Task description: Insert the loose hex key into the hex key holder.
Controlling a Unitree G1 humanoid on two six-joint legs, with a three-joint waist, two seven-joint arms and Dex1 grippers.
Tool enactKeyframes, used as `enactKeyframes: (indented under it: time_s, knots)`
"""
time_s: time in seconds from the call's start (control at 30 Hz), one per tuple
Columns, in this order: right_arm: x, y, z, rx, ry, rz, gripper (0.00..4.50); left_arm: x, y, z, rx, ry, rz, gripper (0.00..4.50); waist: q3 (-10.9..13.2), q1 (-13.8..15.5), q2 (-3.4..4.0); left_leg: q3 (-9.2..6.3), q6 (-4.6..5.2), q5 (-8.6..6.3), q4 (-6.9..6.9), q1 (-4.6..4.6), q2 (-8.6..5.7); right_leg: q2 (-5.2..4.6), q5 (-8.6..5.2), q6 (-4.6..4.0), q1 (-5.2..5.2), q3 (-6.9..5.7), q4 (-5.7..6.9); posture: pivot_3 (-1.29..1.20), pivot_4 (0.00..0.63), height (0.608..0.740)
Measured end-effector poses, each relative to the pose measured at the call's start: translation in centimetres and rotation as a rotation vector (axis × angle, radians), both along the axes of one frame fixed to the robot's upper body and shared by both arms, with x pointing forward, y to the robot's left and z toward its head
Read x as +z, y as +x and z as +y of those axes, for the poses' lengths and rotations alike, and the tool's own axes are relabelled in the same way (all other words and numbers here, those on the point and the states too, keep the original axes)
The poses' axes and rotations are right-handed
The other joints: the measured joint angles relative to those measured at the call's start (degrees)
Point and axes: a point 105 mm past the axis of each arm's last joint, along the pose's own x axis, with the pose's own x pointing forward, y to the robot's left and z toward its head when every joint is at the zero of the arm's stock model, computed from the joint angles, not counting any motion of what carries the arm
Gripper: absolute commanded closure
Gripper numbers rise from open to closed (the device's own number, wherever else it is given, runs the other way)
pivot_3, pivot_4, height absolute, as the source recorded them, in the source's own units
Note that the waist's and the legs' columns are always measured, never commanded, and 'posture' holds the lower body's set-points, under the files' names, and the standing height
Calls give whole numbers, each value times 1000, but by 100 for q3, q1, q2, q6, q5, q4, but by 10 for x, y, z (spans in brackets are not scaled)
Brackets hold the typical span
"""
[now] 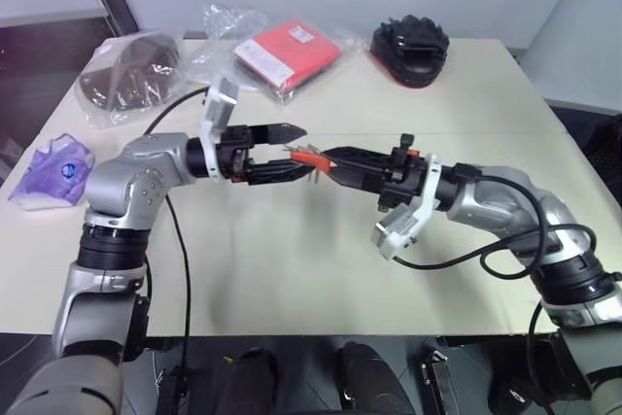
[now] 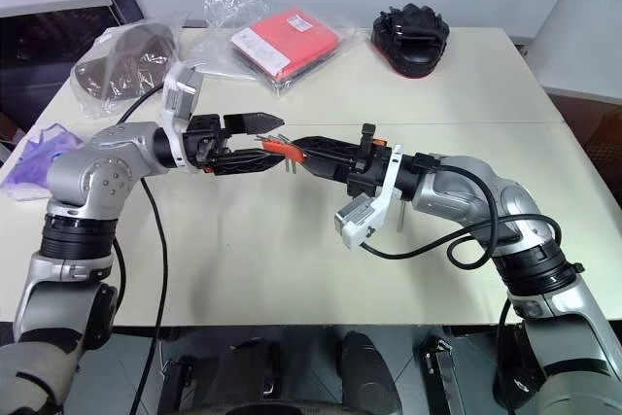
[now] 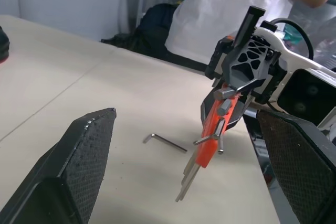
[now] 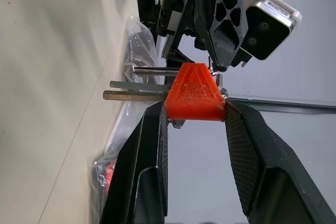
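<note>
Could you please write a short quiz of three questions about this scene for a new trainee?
1. True or false: the right gripper is shut on the hex key holder.
2. Where is the loose hex key? A) on the table B) in the left gripper C) in the holder
3. Fill in: the left gripper's jaws are ____.

Key: 1 true; 2 A; 3 open.
</note>
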Motion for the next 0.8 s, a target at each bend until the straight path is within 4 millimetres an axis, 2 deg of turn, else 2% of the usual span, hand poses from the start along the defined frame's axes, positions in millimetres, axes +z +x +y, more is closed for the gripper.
enactKeyframes:
  time_s: [0.1,0.2,0.23,0.33,0.8]
  knots:
    - [0,0,0,0,-4,0,3510,0,0,-2,-6,-6,2,832,0,4,0,0,0,0,1,0,0,0,0,0,0,0,0,0,150,740]
    - [0,-1,0,0,-6,-1,3510,-1,-1,-7,-21,-16,8,2259,0,5,0,0,0,0,1,0,0,0,0,0,1,0,0,0,150,740]
    - [1,0,0,-5,-6,-1,3510,-1,-2,-8,-30,-17,9,2922,0,5,0,0,0,0,1,0,0,0,0,0,0,0,0,0,150,740]
    - [5,3,-4,-28,9,-5,3510,-1,-7,-12,-55,-8,-2,4480,0,3,0,0,0,0,1,0,0,0,0,0,0,0,1,0,150,740]
    - [5,4,-5,-30,22,16,3510,1,-7,-14,-41,2,-20,4480,-1,2,1,1,0,0,2,2,0,0,0,0,1,1,2,0,150,740]
